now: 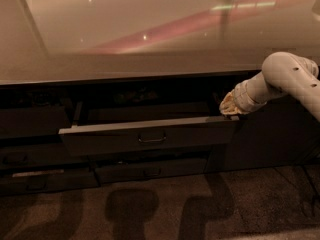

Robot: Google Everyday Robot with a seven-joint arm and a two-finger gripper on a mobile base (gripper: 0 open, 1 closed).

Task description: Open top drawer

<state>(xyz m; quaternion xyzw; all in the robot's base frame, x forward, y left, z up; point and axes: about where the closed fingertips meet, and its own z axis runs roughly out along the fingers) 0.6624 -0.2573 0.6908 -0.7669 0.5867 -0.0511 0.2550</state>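
The top drawer (pixel 147 138) is a wide dark grey front with a pale top edge and a small central bar handle (pixel 152 139). It stands pulled out from under the countertop, its left end further out than its right. My gripper (pixel 226 107) is at the end of the white arm (pixel 290 79), just above the drawer's right end, close to its top edge. Its tip points left, toward the dark opening behind the drawer front.
A glossy beige countertop (pixel 140 39) overhangs the drawers. Shorter drawer fronts (pixel 150 173) sit below the open one, and more dark fronts (pixel 30 154) lie at the left. A dark panel (pixel 270 139) stands at the right. The floor (pixel 160 209) is speckled with shadows.
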